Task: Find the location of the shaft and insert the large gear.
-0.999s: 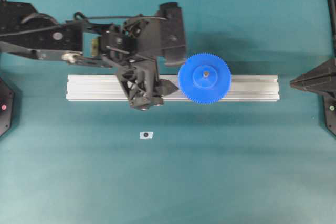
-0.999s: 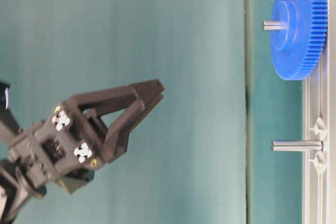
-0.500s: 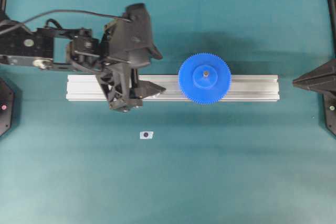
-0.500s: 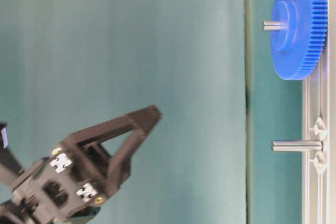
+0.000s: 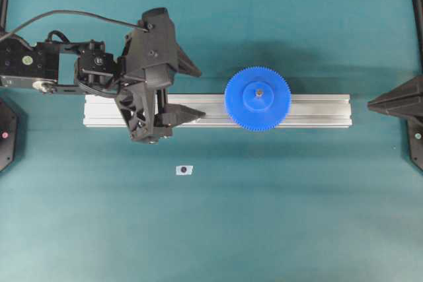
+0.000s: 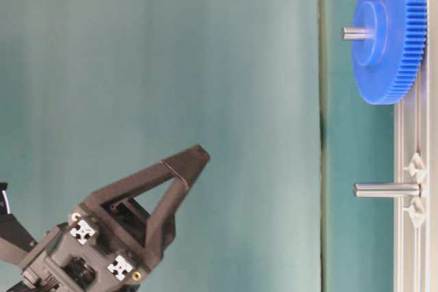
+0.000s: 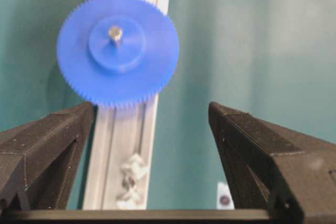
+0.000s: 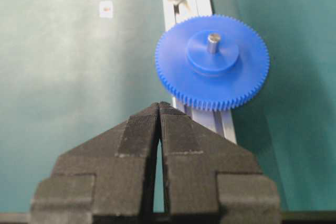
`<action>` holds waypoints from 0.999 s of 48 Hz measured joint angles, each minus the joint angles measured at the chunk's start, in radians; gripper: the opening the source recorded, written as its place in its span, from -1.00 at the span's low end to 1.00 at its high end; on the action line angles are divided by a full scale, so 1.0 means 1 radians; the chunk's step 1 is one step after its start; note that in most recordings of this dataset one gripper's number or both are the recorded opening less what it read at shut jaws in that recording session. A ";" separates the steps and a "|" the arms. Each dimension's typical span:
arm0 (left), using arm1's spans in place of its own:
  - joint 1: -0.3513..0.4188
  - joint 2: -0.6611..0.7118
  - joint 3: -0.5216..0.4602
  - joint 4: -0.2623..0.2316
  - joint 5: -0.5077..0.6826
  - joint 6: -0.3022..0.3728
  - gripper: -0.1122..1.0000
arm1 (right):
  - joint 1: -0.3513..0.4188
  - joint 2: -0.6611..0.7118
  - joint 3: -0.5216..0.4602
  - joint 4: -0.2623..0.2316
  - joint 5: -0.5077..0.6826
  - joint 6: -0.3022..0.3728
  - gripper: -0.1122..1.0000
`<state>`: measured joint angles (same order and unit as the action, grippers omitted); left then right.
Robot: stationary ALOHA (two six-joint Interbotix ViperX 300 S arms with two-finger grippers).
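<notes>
Large gear sits flat on the aluminium rail, threaded onto a shaft whose tip pokes up through the hub; a second bare pin with clear plastic feet stands further along the rail. Left gripper hangs above the rail's other end with jaws spread wide and nothing in them, right gripper is parked off the far end, fingers pressed together, empty. Gear looks like light rigid plastic, teeth fine but not fragile; I'd pinch it across the toothed rim, since the hub is small and smooth and likely to slip.
</notes>
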<state>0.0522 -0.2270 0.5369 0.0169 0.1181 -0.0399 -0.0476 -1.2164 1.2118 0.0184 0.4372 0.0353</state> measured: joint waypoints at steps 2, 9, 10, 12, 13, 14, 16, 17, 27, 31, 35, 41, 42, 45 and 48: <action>0.002 0.002 0.005 0.000 -0.006 0.000 0.80 | 0.000 0.000 -0.002 0.000 0.000 0.000 -0.70; 0.002 0.000 0.005 0.002 -0.014 0.000 0.80 | 0.000 0.000 0.000 0.002 -0.002 0.000 -0.70; 0.002 0.000 0.005 0.002 -0.014 0.000 0.80 | 0.000 0.000 0.000 0.000 0.000 0.000 -0.70; 0.002 0.000 0.005 0.002 -0.014 0.000 0.80 | 0.000 0.000 -0.002 0.000 -0.002 0.000 -0.70; 0.000 0.000 0.005 0.002 -0.014 0.000 0.80 | 0.000 0.000 -0.002 0.000 -0.002 0.000 -0.70; 0.000 0.000 0.005 0.002 -0.014 0.000 0.80 | 0.000 0.000 -0.002 0.000 0.000 0.000 -0.70; 0.000 0.002 0.005 0.002 -0.015 0.000 0.80 | 0.000 0.000 0.000 0.000 -0.002 0.000 -0.70; 0.002 0.000 0.005 0.002 -0.015 0.000 0.80 | 0.002 0.000 0.000 0.000 -0.002 0.000 -0.70; 0.002 0.002 0.005 0.002 -0.014 0.000 0.80 | 0.000 0.000 0.000 0.000 0.000 0.000 -0.70; 0.000 0.000 0.005 0.002 -0.015 0.000 0.80 | 0.000 0.000 0.000 0.000 -0.002 0.000 -0.70; 0.000 0.002 0.005 0.000 -0.015 0.000 0.80 | 0.000 0.000 0.000 0.000 -0.002 0.000 -0.70; 0.000 0.000 0.005 0.000 -0.014 0.000 0.80 | 0.002 0.000 0.000 0.000 -0.002 0.000 -0.70; 0.000 0.000 0.005 0.002 -0.014 0.000 0.80 | 0.000 0.002 0.000 0.000 0.000 0.000 -0.70; 0.000 0.000 0.005 0.002 -0.015 -0.002 0.80 | 0.000 0.000 0.002 0.000 -0.002 0.000 -0.70; 0.000 0.002 0.005 0.002 -0.015 0.000 0.80 | 0.000 0.000 0.002 0.000 -0.002 0.000 -0.70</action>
<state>0.0522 -0.2255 0.5415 0.0184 0.1028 -0.0399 -0.0476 -1.2164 1.2134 0.0184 0.4357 0.0353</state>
